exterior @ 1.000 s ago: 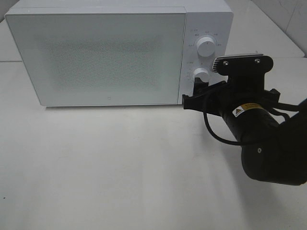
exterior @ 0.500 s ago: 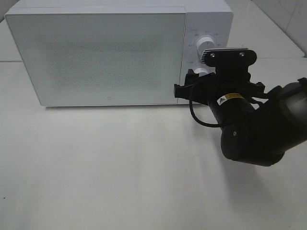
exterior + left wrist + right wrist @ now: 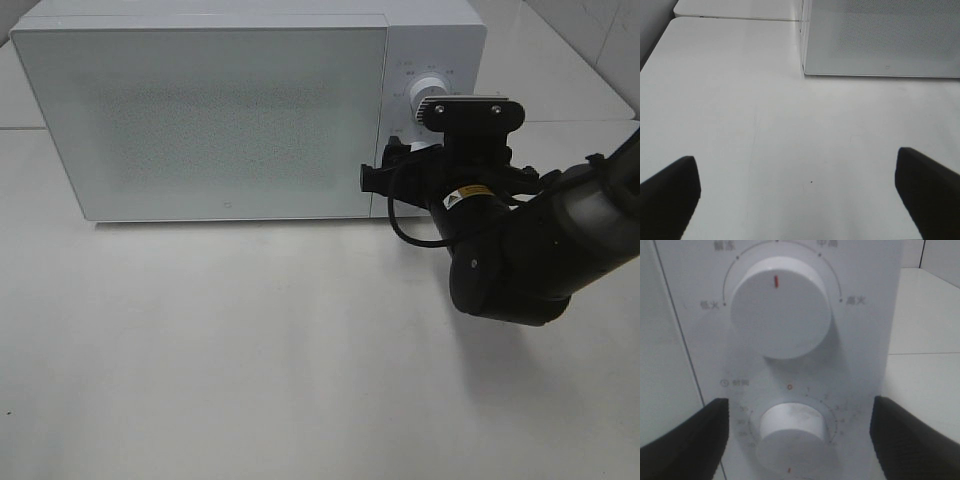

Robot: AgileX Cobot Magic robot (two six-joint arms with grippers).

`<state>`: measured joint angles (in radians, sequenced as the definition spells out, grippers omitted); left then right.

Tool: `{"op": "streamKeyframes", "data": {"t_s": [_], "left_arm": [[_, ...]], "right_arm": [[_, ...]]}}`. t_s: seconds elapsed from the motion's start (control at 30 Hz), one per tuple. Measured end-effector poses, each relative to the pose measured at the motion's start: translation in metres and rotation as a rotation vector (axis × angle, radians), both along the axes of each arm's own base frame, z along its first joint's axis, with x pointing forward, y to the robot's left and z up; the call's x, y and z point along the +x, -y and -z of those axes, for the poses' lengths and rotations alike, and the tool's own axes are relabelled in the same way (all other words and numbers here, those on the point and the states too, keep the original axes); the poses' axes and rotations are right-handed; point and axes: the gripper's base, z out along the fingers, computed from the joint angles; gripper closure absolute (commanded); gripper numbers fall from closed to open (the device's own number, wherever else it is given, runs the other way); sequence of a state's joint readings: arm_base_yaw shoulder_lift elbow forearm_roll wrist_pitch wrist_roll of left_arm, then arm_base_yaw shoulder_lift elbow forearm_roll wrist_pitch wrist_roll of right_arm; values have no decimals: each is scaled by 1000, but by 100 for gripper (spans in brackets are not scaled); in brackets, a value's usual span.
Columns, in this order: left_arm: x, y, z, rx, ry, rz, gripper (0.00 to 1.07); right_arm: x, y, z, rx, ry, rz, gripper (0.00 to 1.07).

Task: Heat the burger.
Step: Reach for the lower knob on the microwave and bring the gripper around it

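On a white table (image 3: 250,350) stands a white microwave (image 3: 200,110), its frosted door (image 3: 200,115) shut and nothing of the inside visible through it. To the door's right is a control panel (image 3: 865,340) with two round white knobs, one above the other. The black right arm reaches in from the right side of the high view, and the right gripper (image 3: 799,437) is up against the panel. Its two dark fingers (image 3: 687,437) stand wide apart, one on each side of the lower knob (image 3: 795,432), with a gap between each finger and the knob; they hold nothing. The upper knob (image 3: 781,307) sits just above them, untouched, its red mark at the middle of its scale. The left gripper (image 3: 800,195) hangs over bare table well in front of the microwave's left corner, its fingers (image 3: 670,192) spread fully and nothing between them. The burger shows in none of the three views, so where it lies relative to either gripper cannot be told.
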<state>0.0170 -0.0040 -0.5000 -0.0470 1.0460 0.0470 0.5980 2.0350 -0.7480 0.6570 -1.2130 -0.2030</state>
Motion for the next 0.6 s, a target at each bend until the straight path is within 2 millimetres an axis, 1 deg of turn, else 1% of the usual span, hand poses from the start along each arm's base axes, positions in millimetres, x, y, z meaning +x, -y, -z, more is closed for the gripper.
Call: {"op": "streamKeyframes", "data": {"t_s": [0.27, 0.4, 0.6], "left_arm": [[0, 0, 0, 0, 0, 0, 9], [0, 0, 0, 0, 0, 0, 9], [0, 0, 0, 0, 0, 0, 9]], "right_arm": [[5, -5, 9, -13, -11, -16, 31], [5, -5, 9, -13, -11, -16, 32], [6, -2, 11, -16, -15, -9, 37]]}}
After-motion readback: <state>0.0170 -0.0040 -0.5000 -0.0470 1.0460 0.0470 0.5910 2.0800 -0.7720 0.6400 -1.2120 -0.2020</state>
